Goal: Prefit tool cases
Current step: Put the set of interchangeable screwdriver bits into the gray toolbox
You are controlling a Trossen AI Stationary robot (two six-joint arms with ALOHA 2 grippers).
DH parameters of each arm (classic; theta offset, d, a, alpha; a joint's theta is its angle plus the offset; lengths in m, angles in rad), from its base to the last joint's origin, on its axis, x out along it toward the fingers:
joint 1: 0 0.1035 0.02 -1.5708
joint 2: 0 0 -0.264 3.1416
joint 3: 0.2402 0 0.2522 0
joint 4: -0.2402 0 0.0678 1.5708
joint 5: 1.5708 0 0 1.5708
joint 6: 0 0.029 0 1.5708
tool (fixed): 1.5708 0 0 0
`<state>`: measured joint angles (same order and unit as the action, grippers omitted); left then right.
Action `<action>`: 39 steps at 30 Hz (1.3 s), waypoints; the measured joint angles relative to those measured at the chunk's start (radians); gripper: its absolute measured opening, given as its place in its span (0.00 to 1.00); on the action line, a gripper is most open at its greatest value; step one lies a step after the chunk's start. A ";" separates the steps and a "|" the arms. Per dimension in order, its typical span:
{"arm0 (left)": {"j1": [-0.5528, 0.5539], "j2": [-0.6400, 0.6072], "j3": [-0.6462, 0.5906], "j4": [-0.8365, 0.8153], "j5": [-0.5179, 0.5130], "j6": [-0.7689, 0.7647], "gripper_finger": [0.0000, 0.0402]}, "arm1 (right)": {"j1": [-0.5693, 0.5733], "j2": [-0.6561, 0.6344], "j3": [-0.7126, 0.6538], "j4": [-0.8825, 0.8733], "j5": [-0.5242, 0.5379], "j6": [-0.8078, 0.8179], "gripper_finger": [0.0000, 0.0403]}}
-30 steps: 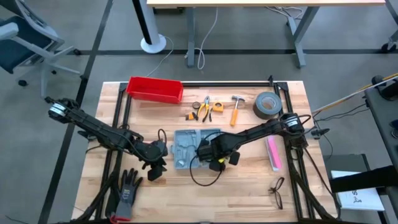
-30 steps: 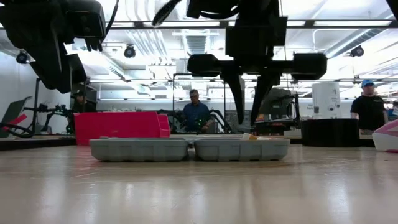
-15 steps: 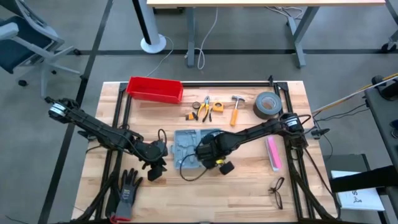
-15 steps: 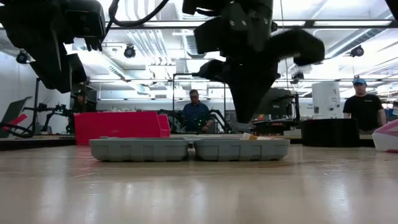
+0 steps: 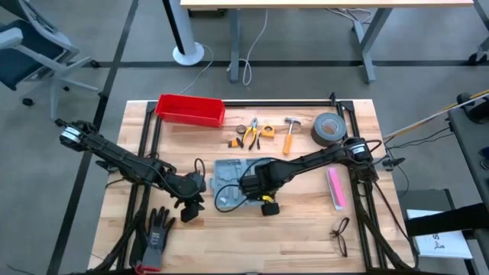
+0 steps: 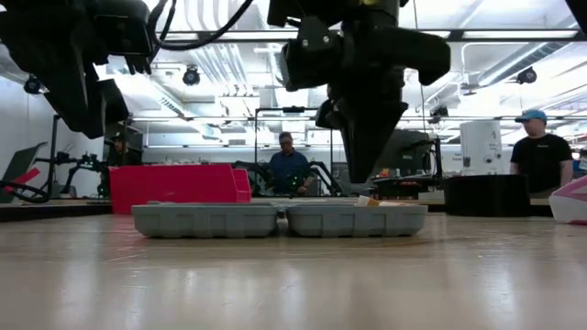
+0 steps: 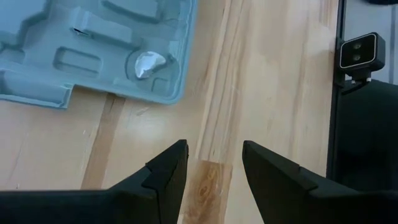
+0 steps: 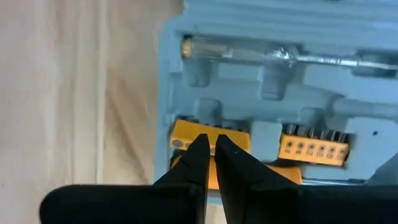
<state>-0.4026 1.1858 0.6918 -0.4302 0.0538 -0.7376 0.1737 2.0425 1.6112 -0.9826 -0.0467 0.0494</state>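
Note:
The grey-blue tool case (image 5: 228, 182) lies open and flat on the wooden table, its two halves side by side (image 6: 275, 220). Its moulded interior (image 8: 280, 81) holds a clear-handled screwdriver (image 8: 249, 53) and yellow bit holders (image 8: 311, 146). My right gripper (image 5: 252, 186) hangs shut over the case's right half, fingers pointing down (image 6: 364, 179) with their tips above the case and touching nothing; it is aimed at a yellow holder (image 8: 211, 144). My left gripper (image 5: 191, 206) waits open over bare wood (image 7: 214, 168), beside the case's left near corner (image 7: 93, 50).
A red bin (image 5: 190, 109) sits at the far left. Pliers and small orange tools (image 5: 248, 134), a hammer (image 5: 290, 134) and a tape roll (image 5: 328, 128) lie beyond the case. A pink item (image 5: 335, 187), glasses (image 5: 341, 235) and a glove (image 5: 157, 229) lie nearer. People stand in the room behind.
My right gripper has shut its fingers, which stood wide apart a second ago, and has turned about its wrist. It has shifted slightly toward the table's left while staying above the case's right half. The case has stayed put.

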 joint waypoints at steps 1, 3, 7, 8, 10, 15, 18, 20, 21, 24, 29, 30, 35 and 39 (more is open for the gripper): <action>0.000 0.000 0.000 -0.003 0.001 0.000 0.40 | -0.002 0.003 -0.002 -0.001 -0.004 0.010 0.02; 0.000 0.000 0.000 -0.008 0.001 0.002 0.40 | -0.004 0.015 -0.007 -0.008 -0.006 0.019 0.02; 0.000 0.000 0.000 -0.007 0.001 0.013 0.40 | -0.002 0.030 -0.007 0.001 -0.005 0.037 0.02; 0.000 0.000 0.000 -0.007 0.001 0.014 0.40 | -0.002 0.035 -0.007 0.001 -0.006 0.037 0.02; 0.000 0.000 0.000 -0.007 0.001 0.013 0.40 | -0.002 0.051 -0.010 0.003 -0.007 0.034 0.02; -0.001 0.000 0.000 -0.009 0.001 0.011 0.40 | -0.002 0.096 -0.010 0.020 -0.012 0.002 0.02; -0.004 0.000 0.000 -0.014 0.003 0.011 0.40 | -0.004 0.101 -0.011 0.020 -0.012 -0.004 0.02; -0.005 0.000 0.000 -0.014 0.005 0.011 0.40 | -0.008 0.082 -0.012 0.018 -0.007 0.003 0.02; -0.005 0.000 0.000 -0.014 0.005 0.011 0.40 | -0.009 0.073 -0.014 0.017 -0.005 0.007 0.02; -0.004 0.000 0.000 -0.015 0.005 0.013 0.40 | -0.010 0.042 -0.017 0.011 0.033 0.010 0.02; -0.004 0.000 0.000 -0.015 0.009 0.002 0.40 | -0.011 0.003 -0.016 -0.022 0.034 0.010 0.02; -0.004 0.000 0.000 -0.015 0.009 0.001 0.40 | -0.010 0.004 -0.016 -0.034 0.029 0.010 0.02; -0.004 0.000 0.000 -0.016 0.011 -0.004 0.40 | 0.006 0.011 -0.017 -0.035 -0.011 0.004 0.02; -0.005 0.000 0.000 -0.016 0.011 -0.004 0.40 | 0.020 0.029 -0.017 -0.024 -0.006 -0.016 0.02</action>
<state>-0.4072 1.1858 0.6918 -0.4461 0.0650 -0.7418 0.1939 2.0720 1.5944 -1.0070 -0.0531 0.0338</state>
